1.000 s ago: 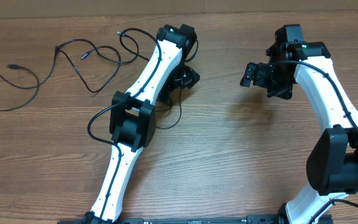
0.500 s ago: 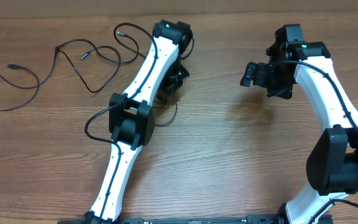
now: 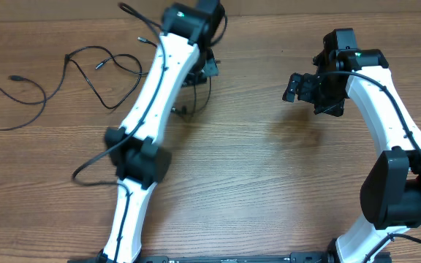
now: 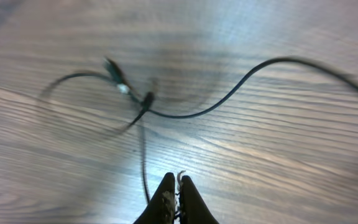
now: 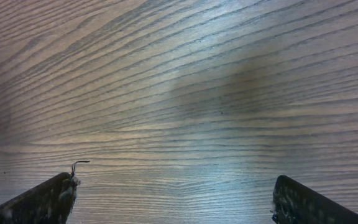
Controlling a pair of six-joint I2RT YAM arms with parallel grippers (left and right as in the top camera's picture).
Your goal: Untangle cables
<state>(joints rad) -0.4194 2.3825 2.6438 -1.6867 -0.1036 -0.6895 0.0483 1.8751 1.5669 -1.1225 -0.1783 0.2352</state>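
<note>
Pinching what looks like one thin cable point(image 4: 143, 155), the left gripper point(image 4: 175, 198) has risen nearly straight up from the table, lifting it away from the other cables point(image 3: 93, 69) lying loose at left, so separation seems underway.

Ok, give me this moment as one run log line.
task: untangle cables | left gripper: shut on cable, held above table | right gripper: open, empty, over bare wood | other cables: loose on table
</note>
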